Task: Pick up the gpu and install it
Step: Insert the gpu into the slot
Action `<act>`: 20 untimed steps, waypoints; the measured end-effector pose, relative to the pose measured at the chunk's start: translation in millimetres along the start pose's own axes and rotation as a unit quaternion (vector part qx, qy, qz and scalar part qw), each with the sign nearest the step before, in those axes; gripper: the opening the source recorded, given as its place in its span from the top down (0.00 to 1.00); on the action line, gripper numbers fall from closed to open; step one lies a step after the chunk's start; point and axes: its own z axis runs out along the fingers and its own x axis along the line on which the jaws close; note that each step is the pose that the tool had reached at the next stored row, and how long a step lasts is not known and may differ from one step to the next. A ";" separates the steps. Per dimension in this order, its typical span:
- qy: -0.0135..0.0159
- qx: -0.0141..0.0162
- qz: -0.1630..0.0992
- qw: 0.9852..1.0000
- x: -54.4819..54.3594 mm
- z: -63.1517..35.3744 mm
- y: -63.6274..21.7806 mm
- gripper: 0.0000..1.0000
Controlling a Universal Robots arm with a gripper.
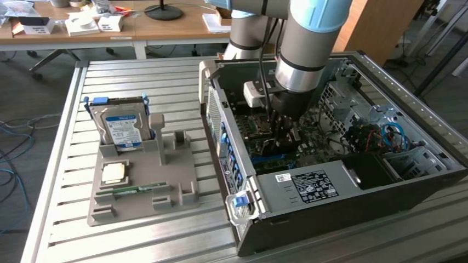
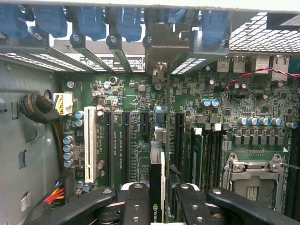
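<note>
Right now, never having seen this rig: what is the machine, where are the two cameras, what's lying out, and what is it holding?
The machine is a grey and light-blue jointed robot arm reaching down into an open black desktop computer case lying on a slatted metal table. The exterior view looks at the scene from off the arm. The wrist view looks from the arm's wrist down past the black claw at the green motherboard. The claw is closed on the gpu, a thin dark card held edge-on above the slots. On the table, a grey plastic holder tray carries a blue-labelled silver hard drive, a small square chip and a narrow green memory stick.
</note>
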 end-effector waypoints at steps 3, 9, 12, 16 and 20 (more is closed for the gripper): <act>0.000 0.001 0.000 1.000 -0.3 0.0 0.7 0.74; 0.000 0.002 0.000 1.000 -0.4 2.2 1.9 0.74; 0.000 0.002 0.000 1.000 -0.4 2.5 2.7 0.74; 0.000 0.003 0.000 1.000 -0.4 2.9 3.8 0.74; 0.000 0.003 0.000 1.000 -0.4 3.5 5.3 0.74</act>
